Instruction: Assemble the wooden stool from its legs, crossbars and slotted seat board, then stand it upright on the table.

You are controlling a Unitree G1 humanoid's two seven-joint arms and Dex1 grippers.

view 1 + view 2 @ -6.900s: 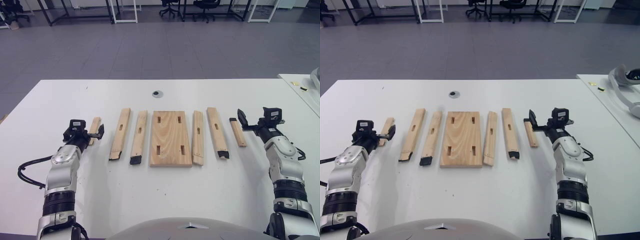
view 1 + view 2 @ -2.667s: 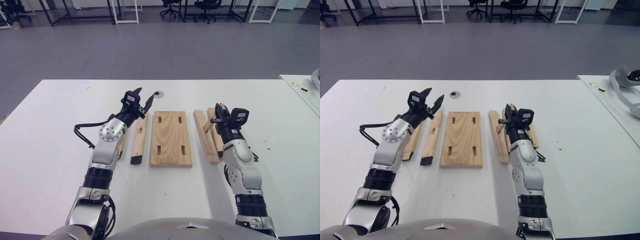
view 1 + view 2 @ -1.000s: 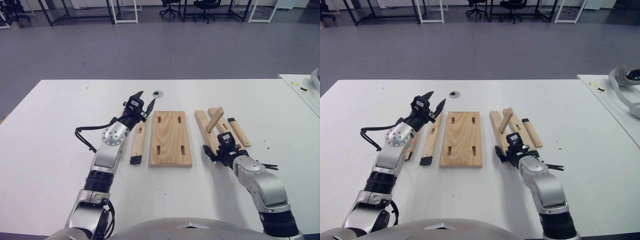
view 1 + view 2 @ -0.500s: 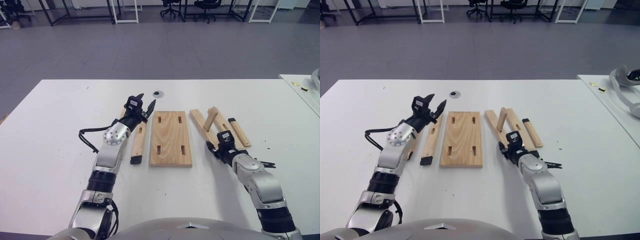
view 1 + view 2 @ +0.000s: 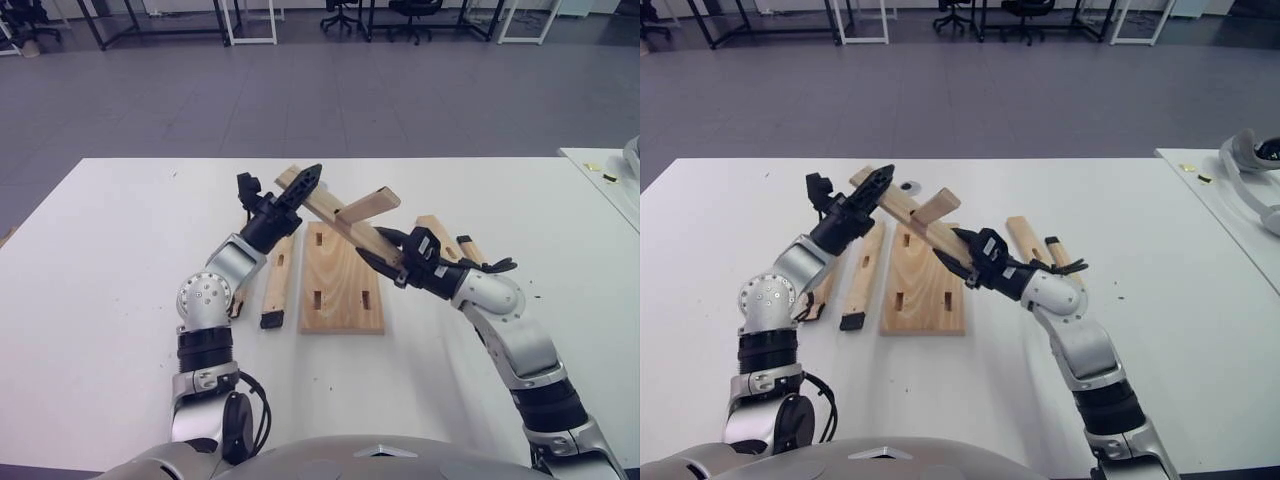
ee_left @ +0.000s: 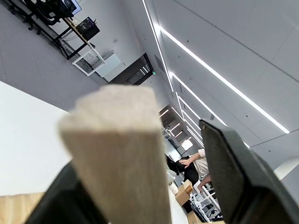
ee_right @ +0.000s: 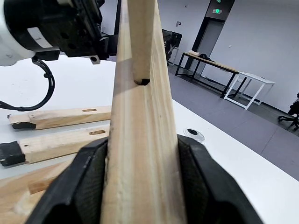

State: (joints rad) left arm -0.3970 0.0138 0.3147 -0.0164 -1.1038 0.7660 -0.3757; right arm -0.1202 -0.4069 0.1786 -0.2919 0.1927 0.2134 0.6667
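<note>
1. Leg (image 5: 366,235) aloft over seat (image 5: 340,292), running from 11 o'clock down to 4 o'clock. Crossbar (image 5: 372,204) is plugged into its slot and points toward 2 o'clock.
2. Right gripper (image 5: 386,250): clamped on the leg's near end, pads tight on both edges in the wrist view.
3. Left gripper (image 5: 281,184): fingers spread astride the far end. A gap shows at one finger, so judged not gripping.
4. Step in hand, judged: carrying leg with its crossbar over the seat. To do it well:
   - Close the left gripper first so the leg cannot twist.
   - Keep the crossbar straight in the slot, no levering.
   - Work low over the seat so a slipped part falls short.
   - Depth of insertion cannot be told.
5. Count:
   - Legs, 4: one held; inner leg (image 5: 279,278) and outer leg (image 5: 823,290) (partly hidden) on table (image 5: 100,250) at the seat's 9 o'clock; right leg (image 5: 438,232) at 3 o'clock.
   - Crossbars, 2: one in the held leg; spare crossbar (image 5: 470,247) just beyond the right leg.
   - Seat, 1, lying flat.
</note>
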